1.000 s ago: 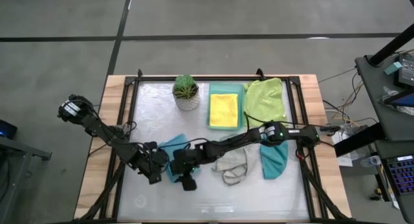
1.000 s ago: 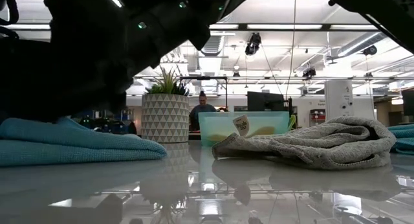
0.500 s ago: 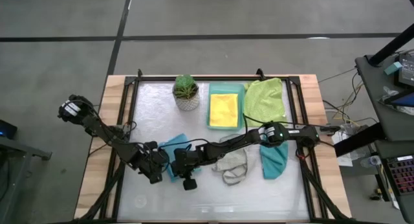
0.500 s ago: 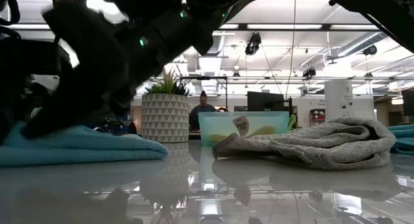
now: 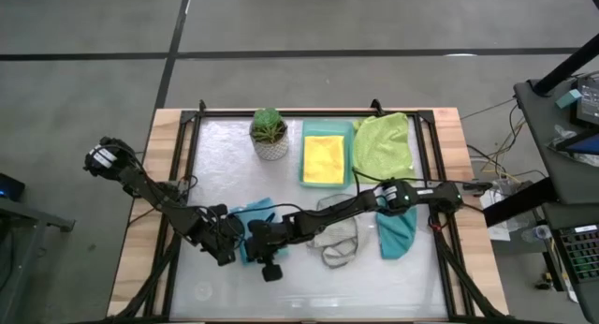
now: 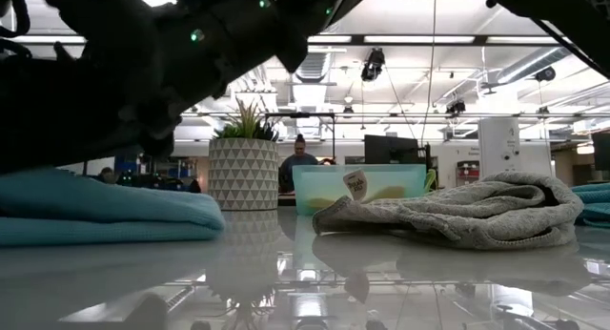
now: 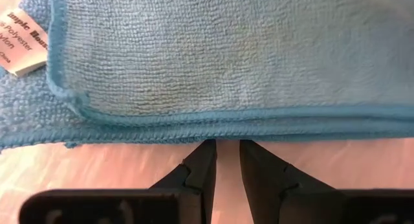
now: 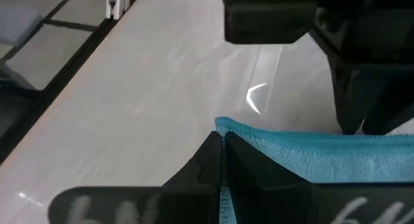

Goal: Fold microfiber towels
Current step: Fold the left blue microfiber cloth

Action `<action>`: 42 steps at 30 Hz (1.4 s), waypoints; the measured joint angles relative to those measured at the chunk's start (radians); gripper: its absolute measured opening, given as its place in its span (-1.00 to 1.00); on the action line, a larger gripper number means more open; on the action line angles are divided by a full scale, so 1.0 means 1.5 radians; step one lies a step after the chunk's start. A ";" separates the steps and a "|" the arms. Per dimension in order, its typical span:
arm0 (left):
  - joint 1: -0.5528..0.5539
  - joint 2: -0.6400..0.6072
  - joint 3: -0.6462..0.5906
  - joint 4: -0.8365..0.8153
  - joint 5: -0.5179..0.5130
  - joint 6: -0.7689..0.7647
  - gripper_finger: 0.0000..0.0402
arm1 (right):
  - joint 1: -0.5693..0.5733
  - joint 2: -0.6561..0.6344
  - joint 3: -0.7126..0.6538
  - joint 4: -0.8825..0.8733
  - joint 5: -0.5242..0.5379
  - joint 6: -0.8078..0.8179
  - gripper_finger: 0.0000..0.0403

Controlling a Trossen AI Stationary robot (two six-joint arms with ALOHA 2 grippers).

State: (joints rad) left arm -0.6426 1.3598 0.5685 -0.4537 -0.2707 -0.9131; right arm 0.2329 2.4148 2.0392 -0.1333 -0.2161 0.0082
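The light blue towel (image 5: 255, 212) lies folded on the table, left of centre, and shows in the low view as a flat stack (image 6: 105, 216). My left gripper (image 7: 223, 160) stands at its folded edge, fingers close together. My right gripper (image 8: 221, 160), reaching across from the right, is shut on a corner of the same towel. The pale grey towel (image 5: 337, 235) lies crumpled beside it, and the teal towel (image 5: 397, 232) lies farther right. The lime green towel (image 5: 384, 144) is spread at the far right. The yellow towel (image 5: 324, 158) lies folded in the tray. My left gripper meets the light blue towel at its folded hemmed edge (image 7: 223, 138), only with the fingertips; several layers lie stacked there. The fingers come in low from the table's left, pointing nearly straight down. The towel lies flat on the table. My right gripper pinches one corner of the light blue towel (image 8: 223, 125) between its two shut fingers. The fingers slant down toward the table. The hemmed edge runs off from the corner along the table, and the corner stands just above the surface.
A mint-green tray (image 5: 306, 179) and a potted plant (image 5: 270, 132) stand at the far middle. The table has a raised black frame (image 5: 192, 174) along its sides. A person shows in the room beyond the table (image 6: 300, 158).
My right gripper has closed on the light blue towel and shifted slightly toward the table's left edge. In the low view the towel's end toward the plant has drawn back a little and flattened.
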 joint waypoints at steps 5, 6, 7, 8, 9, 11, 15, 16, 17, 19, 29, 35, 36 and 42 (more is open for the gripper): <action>0.000 -0.001 0.006 -0.004 0.001 0.001 -0.71 | -0.003 0.018 -0.001 0.022 0.000 0.021 -0.96; 0.000 -0.001 0.008 -0.005 0.001 0.001 -0.71 | -0.004 0.019 -0.001 0.022 -0.001 0.022 -0.95; 0.001 -0.003 0.010 -0.006 0.001 0.003 -0.71 | -0.006 0.019 -0.001 0.025 -0.001 0.023 -0.94; 0.001 -0.006 0.012 -0.012 0.002 0.005 -0.71 | -0.008 0.018 -0.001 0.029 -0.001 0.023 -0.92; 0.001 -0.010 0.015 -0.021 0.003 0.006 -0.71 | -0.010 0.018 0.000 0.031 -0.001 0.023 -0.89; 0.001 -0.018 0.022 -0.047 0.003 0.006 -0.71 | -0.013 0.016 0.000 0.027 -0.001 0.024 -0.81; 0.001 -0.045 0.029 -0.080 0.005 0.002 -0.71 | -0.019 0.005 0.000 0.015 -0.001 0.025 -0.62; 0.001 -0.053 0.029 -0.082 0.006 0.002 -0.71 | -0.021 0.001 0.000 0.013 -0.001 0.024 -0.57; 0.001 -0.060 0.029 -0.082 0.005 0.002 -0.71 | -0.023 -0.003 0.000 0.008 -0.001 0.024 -0.54; 0.001 -0.075 0.029 -0.083 0.005 0.005 -0.71 | -0.027 -0.007 0.000 -0.009 -0.001 0.022 -0.49; 0.001 -0.119 0.028 -0.089 -0.131 0.008 -0.71 | -0.026 -0.033 -0.003 -0.088 0.000 -0.028 -0.53; 0.002 -0.117 0.016 -0.090 -0.230 0.007 -0.69 | -0.025 -0.075 -0.058 -0.095 0.006 -0.039 -0.63; 0.003 -0.117 0.011 -0.089 -0.232 0.004 -0.67 | -0.025 -0.085 -0.071 -0.088 0.007 -0.037 -0.64; 0.004 -0.101 -0.010 -0.088 -0.240 -0.030 -0.58 | -0.023 -0.131 -0.178 -0.002 0.012 0.002 -0.67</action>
State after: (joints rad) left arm -0.6361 1.2083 0.5541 -0.5860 -0.6300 -0.9574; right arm 0.1984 2.2190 1.7723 -0.1370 -0.1979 0.0112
